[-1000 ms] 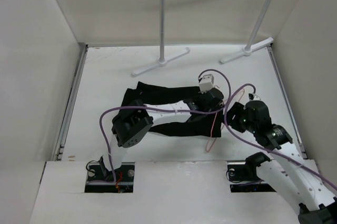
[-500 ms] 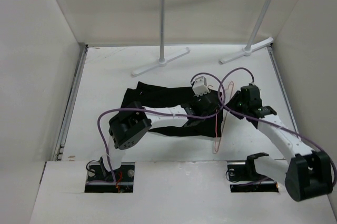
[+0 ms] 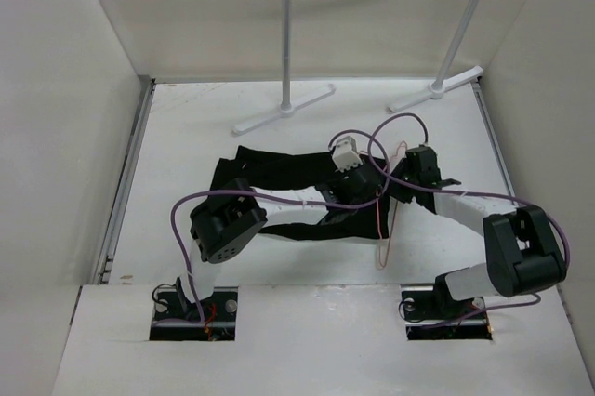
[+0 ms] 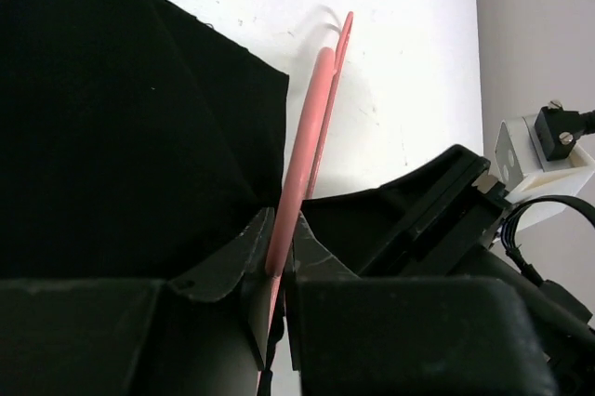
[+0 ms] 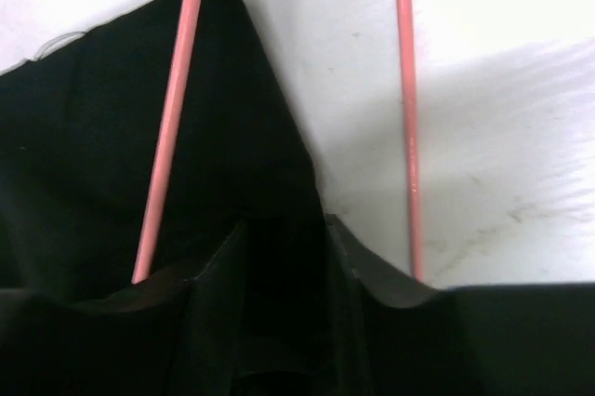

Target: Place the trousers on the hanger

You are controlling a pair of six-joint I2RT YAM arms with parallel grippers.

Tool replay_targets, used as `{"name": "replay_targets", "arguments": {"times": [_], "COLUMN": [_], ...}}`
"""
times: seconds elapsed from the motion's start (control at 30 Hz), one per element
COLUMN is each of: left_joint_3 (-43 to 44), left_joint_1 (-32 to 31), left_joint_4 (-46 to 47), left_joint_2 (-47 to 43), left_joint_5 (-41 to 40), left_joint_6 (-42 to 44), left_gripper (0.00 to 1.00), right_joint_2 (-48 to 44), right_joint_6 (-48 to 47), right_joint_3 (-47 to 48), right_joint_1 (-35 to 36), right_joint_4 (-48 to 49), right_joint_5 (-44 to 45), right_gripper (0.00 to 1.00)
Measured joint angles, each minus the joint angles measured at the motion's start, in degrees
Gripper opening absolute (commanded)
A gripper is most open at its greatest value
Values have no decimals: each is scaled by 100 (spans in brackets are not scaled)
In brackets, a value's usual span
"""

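The black trousers (image 3: 279,171) lie spread on the white table, left of centre. The thin pink-red hanger (image 3: 386,229) lies at their right end, partly over the fabric. My left gripper (image 3: 364,193) reaches across the trousers and is shut on one hanger wire (image 4: 311,126), with black fabric (image 4: 121,136) just to its left. My right gripper (image 3: 398,182) lies low at the trousers' right edge. In the right wrist view its jaws (image 5: 284,224) stand apart around a corner of the trousers (image 5: 214,89), with hanger wires (image 5: 172,117) on either side.
The white-and-silver rail stand (image 3: 288,43) stands at the back of the table, its feet (image 3: 284,110) just behind the trousers. Enclosure walls (image 3: 74,136) close in on the left, right and back. Purple cables (image 3: 186,219) loop over both arms.
My right arm has swung down and left, stretching out flat so that its gripper now sits at the trousers' right edge. My left gripper shifted slightly left, still holding the hanger.
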Motion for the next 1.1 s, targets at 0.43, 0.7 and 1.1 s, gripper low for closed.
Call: {"name": "replay_targets", "arguments": {"times": [0.43,0.7,1.1], "left_joint_3": [-1019,-2041,-2535], "left_joint_1": [516,1246,1495], "left_joint_4": [136,168,-317], "left_joint_2": [-820,-1766,-2721], "left_joint_5": [-278,-319,-219], "left_joint_6": [-11,221,1008], "left_gripper": [0,0,1], "right_joint_2": [-1023,-1443,-1099], "right_joint_6": [352,326,306], "right_joint_3": [-33,-190,-179], "right_joint_1": [-310,-872,-1080], "right_joint_4": [-111,-511,-673], "right_joint_5": [-431,-439,-328], "right_gripper": [5,4,6]}}
